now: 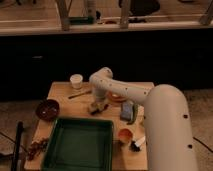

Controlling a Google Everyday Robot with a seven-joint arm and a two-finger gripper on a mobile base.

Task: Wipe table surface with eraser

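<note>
The table surface [62,95] is a small tabletop of light tan wood. My white arm reaches in from the lower right and bends down over the middle of it. My gripper [98,105] points down at the table's centre, just behind the green tray. A small beige-tan block, the eraser [96,107], lies on the wood right under the gripper. The gripper hides part of it.
A green tray [80,145] fills the front left. A white cup [76,80] stands at the back. A dark red bowl [47,109] is at the left. A blue-grey block [127,111], small orange bowl [125,135] and black-and-white brush [138,144] sit right.
</note>
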